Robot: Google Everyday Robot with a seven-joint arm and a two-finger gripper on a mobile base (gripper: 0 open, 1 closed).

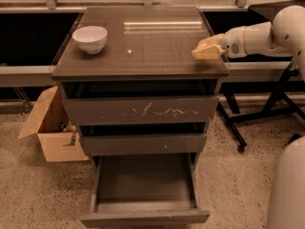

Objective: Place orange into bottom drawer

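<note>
Gripper (208, 50) hovers low at the right edge of the cabinet top (143, 46) (open or closed, I cannot tell), the orange between its fingers, while the bottom drawer (143, 182) stands pulled out below, presumably ready to receive it.

It looked like a robotics lab or test space: a lone drawer cabinet (138, 111) stood on a speckled floor (38, 194), an open cardboard box (52, 132) beside it, a black wheeled stand (233, 126) behind. The robot's gripper (207, 50) hovered at the worktop's (143, 51) right edge.
</note>
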